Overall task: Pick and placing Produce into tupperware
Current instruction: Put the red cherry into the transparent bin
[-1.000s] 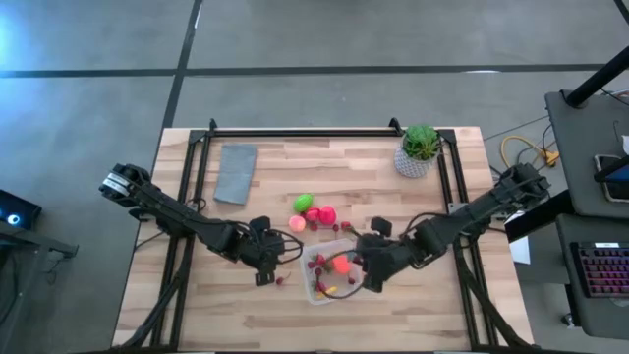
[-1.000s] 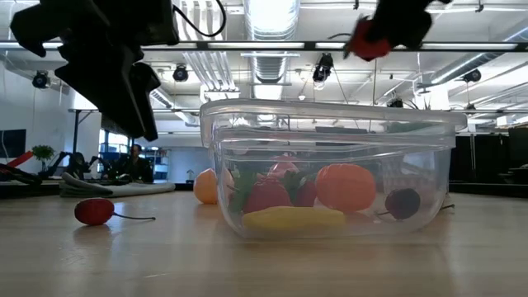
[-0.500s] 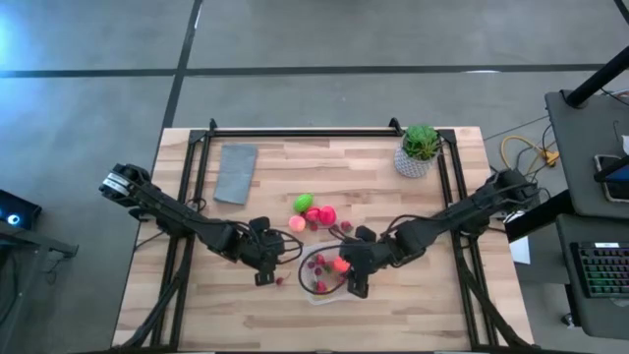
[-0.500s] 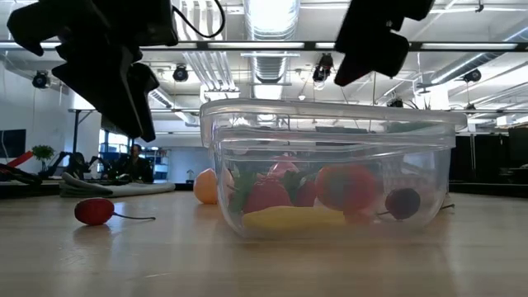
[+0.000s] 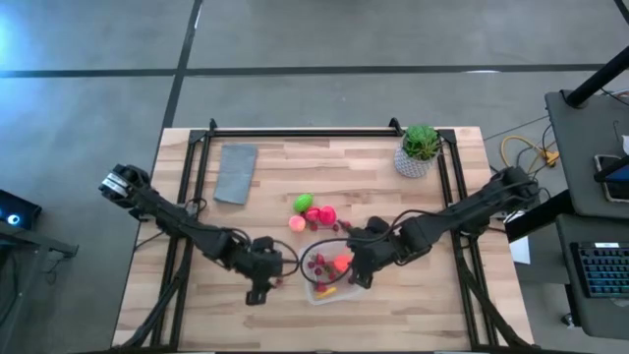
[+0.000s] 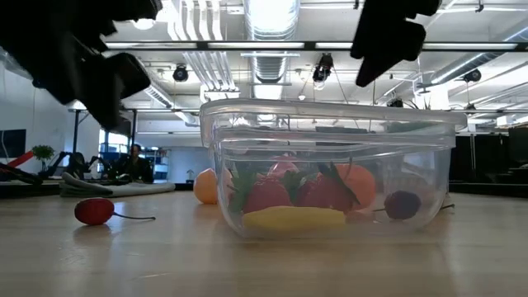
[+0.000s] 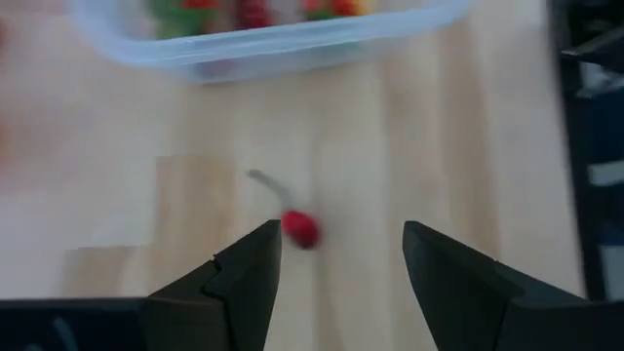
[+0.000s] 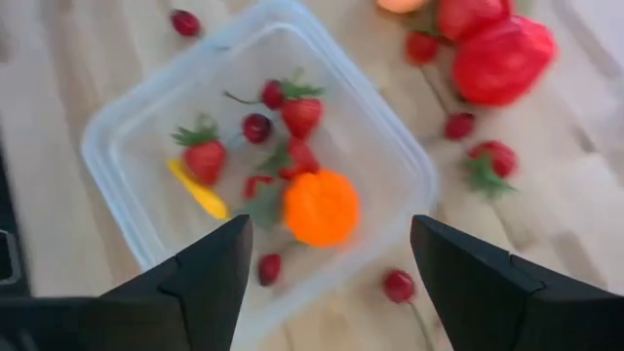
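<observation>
Right gripper (image 8: 322,258): fingers spread, holding nothing, poised directly above the tupperware (image 5: 325,277).

Tupperware: clear, rounded-corner tub below that gripper. Contents seen from the right wrist: 1 orange piece (image 8: 321,207), 1 yellow strip (image 8: 198,190), several strawberries and dark berries.

Left gripper (image 7: 336,255): fingers parted, empty, held over bare wood on the tub's outer side. 1 stemmed red berry (image 7: 299,228) lies just ahead, between its fingertips.

Loose produce beyond the tub from the right gripper: green piece (image 5: 303,203), pink-red pieces (image 5: 322,214), scattered small berries.

Handling, judged: berry light, hard, likely to roll; pinch across the round body, not the thin stem. Tub walls thin, likely to slide if nudged.

Clearance: open wood all round the berry; the tub wall stands near ahead of the left gripper.
</observation>
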`<state>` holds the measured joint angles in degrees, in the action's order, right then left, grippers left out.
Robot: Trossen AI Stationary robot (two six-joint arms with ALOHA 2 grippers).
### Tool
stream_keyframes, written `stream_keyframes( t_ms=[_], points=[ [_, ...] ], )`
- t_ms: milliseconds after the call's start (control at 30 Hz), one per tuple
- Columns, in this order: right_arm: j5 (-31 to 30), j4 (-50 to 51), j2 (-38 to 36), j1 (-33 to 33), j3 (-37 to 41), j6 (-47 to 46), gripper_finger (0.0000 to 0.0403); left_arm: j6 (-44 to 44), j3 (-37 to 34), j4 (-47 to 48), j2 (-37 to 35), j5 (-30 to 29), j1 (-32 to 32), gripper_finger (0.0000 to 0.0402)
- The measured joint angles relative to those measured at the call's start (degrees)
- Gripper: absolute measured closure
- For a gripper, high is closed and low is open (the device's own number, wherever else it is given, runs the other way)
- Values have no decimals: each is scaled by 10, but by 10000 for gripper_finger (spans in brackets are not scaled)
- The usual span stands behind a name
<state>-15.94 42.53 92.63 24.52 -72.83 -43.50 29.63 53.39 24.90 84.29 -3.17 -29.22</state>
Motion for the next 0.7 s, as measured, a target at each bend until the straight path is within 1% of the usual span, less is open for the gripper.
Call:
stream_keyframes(
  t_ms=[100,200,267,467,600,700],
  points=[
    [-7,24,-8,1,1,0,133,-4,0,-5,0,-1,-23,201],
    [-14,40,-14,1,9,3,133,-5,-1,-5,7,-18,-34,201],
    [-24,51,-14,1,12,4,132,-4,-2,-6,18,-32,-36,201],
    [-28,56,-14,1,24,5,134,0,1,-59,70,-44,-36,201],
    [-27,68,-14,2,26,5,135,4,2,-50,89,-58,-36,201],
    [-27,70,-14,3,26,5,132,24,2,-40,89,-89,-35,201]
  ],
)
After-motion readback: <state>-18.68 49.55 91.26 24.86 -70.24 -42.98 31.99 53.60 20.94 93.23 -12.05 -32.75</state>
